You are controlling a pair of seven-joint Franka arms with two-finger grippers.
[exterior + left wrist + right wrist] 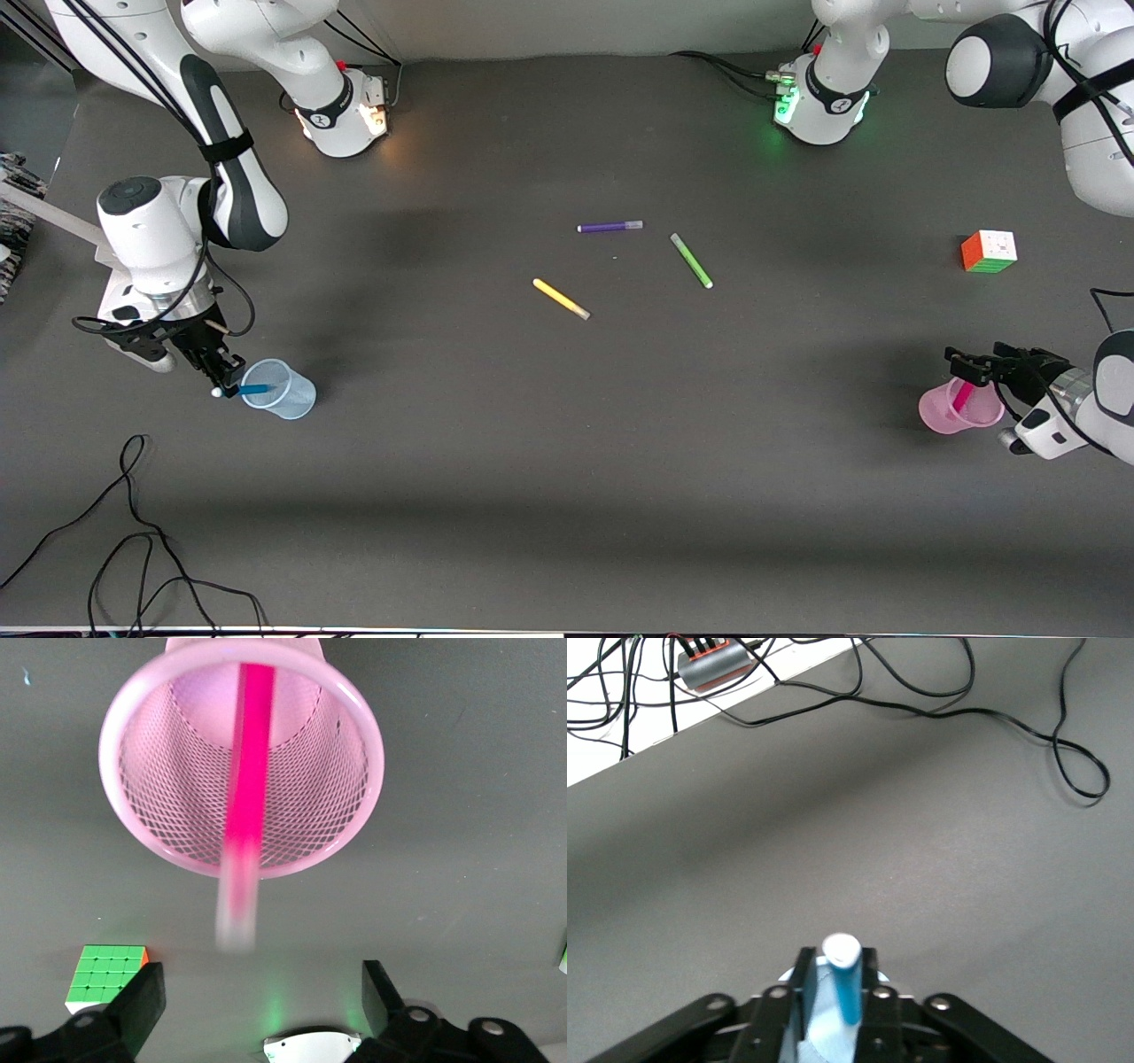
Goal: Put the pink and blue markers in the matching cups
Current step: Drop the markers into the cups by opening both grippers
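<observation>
The pale blue cup (282,390) stands toward the right arm's end of the table. The blue marker (252,388) leans into it, white end sticking out. My right gripper (224,377) is at the cup's rim; in the right wrist view its fingers (808,979) are slightly apart around the blue marker (847,988), with a gap on one side. The pale pink cup (957,409) stands toward the left arm's end, with the pink marker (963,396) inside. My left gripper (263,1001) is wide open and empty beside the pink cup (168,806); the pink marker (248,788) looks blurred.
A purple pen (609,227), a green pen (691,260) and a yellow pen (561,299) lie mid-table. A colour cube (989,251) sits farther from the front camera than the pink cup; it also shows in the left wrist view (106,973). Black cables (133,532) trail along the near edge.
</observation>
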